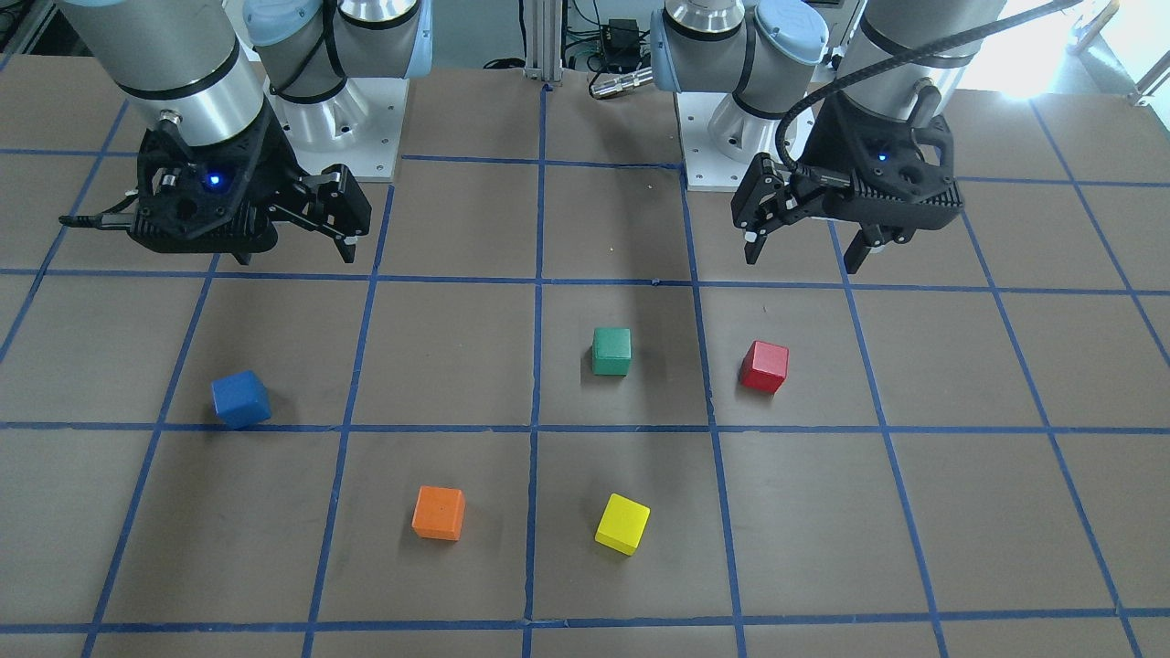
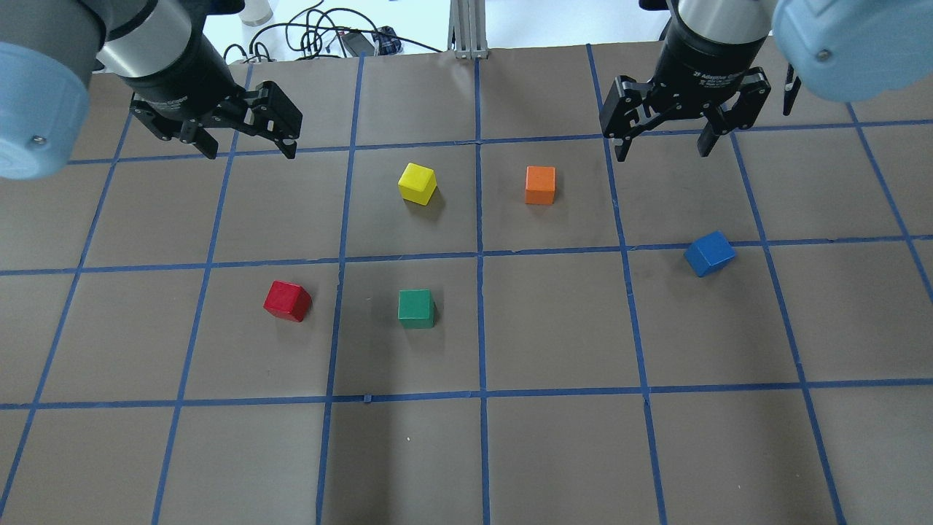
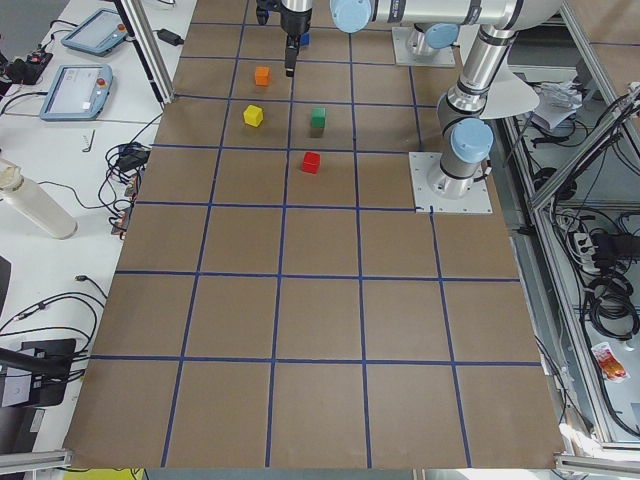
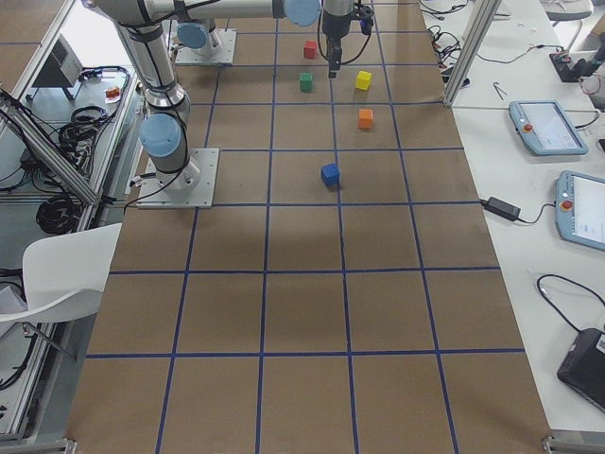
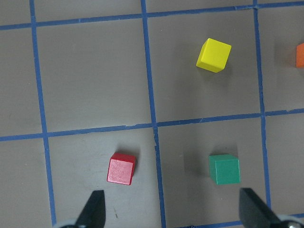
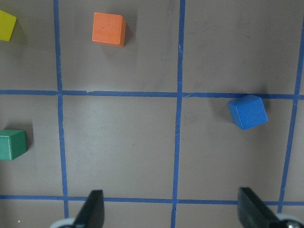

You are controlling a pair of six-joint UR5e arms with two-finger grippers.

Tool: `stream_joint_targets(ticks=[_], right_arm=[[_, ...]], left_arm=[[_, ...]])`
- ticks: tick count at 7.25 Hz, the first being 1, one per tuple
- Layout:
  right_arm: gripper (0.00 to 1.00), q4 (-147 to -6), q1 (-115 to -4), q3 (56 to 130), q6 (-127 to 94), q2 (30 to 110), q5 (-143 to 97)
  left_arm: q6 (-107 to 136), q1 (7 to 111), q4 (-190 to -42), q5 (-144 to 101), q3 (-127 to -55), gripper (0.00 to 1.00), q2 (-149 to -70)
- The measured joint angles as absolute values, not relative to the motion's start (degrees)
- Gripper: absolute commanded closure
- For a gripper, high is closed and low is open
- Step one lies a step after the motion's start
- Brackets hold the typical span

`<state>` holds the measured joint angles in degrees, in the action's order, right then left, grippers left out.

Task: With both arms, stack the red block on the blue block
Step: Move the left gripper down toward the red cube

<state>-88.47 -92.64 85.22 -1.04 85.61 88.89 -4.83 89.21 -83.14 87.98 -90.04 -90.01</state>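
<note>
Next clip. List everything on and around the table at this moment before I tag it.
red block: one, red, robot's left half, apart from the other blocks.
blue block: one, blue, right half, at a tape line.
green block: one, green, near centre.
yellow block: one, yellow, farther from the robot than the green one.
orange block: one, orange, right of the yellow one.
table: one, brown with a blue tape grid.
control pendants: two, grey, on the side bench.
left gripper: one, black, fingers open, empty, raised over the left half.
right gripper: one, black, fingers open, empty, raised over the right half.
</note>
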Motion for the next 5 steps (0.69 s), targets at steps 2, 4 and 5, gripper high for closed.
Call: stream_joint_targets(ticks=[2, 4, 5], right_arm=[[0.0, -88.6, -92.6, 85.4, -1.1, 85.7, 88.9], [0.0, -88.8, -92.6, 85.5, -1.1, 85.7, 88.8], [0.0, -88.9, -92.6, 85.5, -1.1, 85.7, 88.9]], left_arm=[[-4.8, 89.2, -83.2, 88.0, -90.1, 0.0, -89.9], [-4.8, 89.2, -83.2, 87.9, -90.1, 0.0, -89.9], [-4.8, 89.2, -83.3, 88.0, -90.2, 0.0, -89.8]])
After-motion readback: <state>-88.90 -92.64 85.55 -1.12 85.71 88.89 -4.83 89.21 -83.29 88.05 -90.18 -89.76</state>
